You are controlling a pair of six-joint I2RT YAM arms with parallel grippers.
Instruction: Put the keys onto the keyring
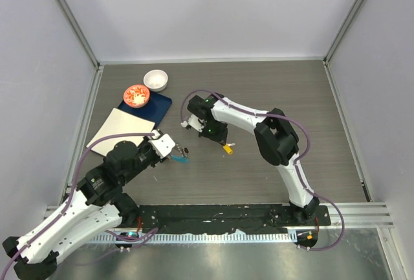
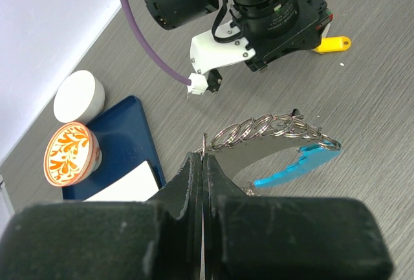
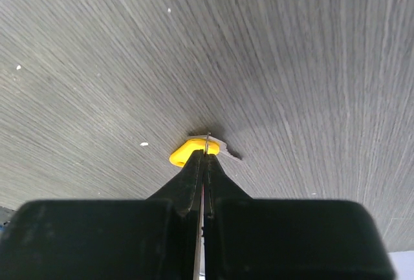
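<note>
The keyring (image 2: 272,127), a chain of grey metal loops with a bright blue curved piece (image 2: 297,165), hangs well above the table. My left gripper (image 2: 205,157) is shut on one thin loop at its end; from above it sits left of centre (image 1: 176,156). A key with a yellow head (image 3: 187,152) lies on the table. The right gripper (image 3: 207,145) is shut, its tips right at that key, with nothing between them. In the top view this yellow key (image 1: 228,149) shows just off the right gripper (image 1: 222,141). No other keys show.
A white bowl (image 1: 155,80), a red-patterned round dish (image 1: 136,96), a dark blue tray (image 1: 158,107) and a white board (image 1: 121,130) sit at the back left. The right arm's wrist (image 2: 259,15) hangs close beyond the keyring. Walls enclose the table.
</note>
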